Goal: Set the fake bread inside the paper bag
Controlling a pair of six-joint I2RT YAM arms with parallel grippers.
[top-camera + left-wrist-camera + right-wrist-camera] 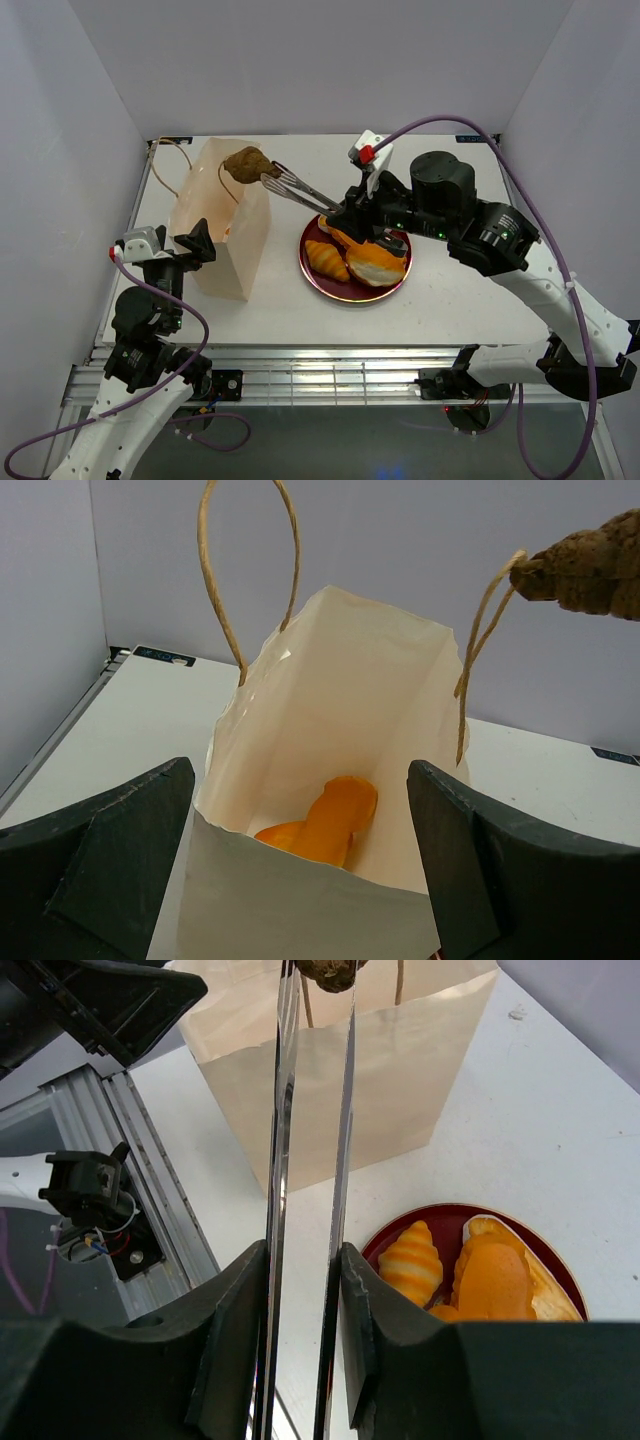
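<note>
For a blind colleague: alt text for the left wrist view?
An open cream paper bag holds a glossy orange toy pastry at its bottom. Dark fingers of the open left gripper flank its near wall; a brown roll shows upper right.

I have a dark red round plate [362, 296] just right of centre in the overhead view, sitting on the white table [470, 300]. Thin metal tongs [300, 190] slant from above it toward the upper left. A slotted aluminium rail [330, 372] crosses the bottom.
</note>
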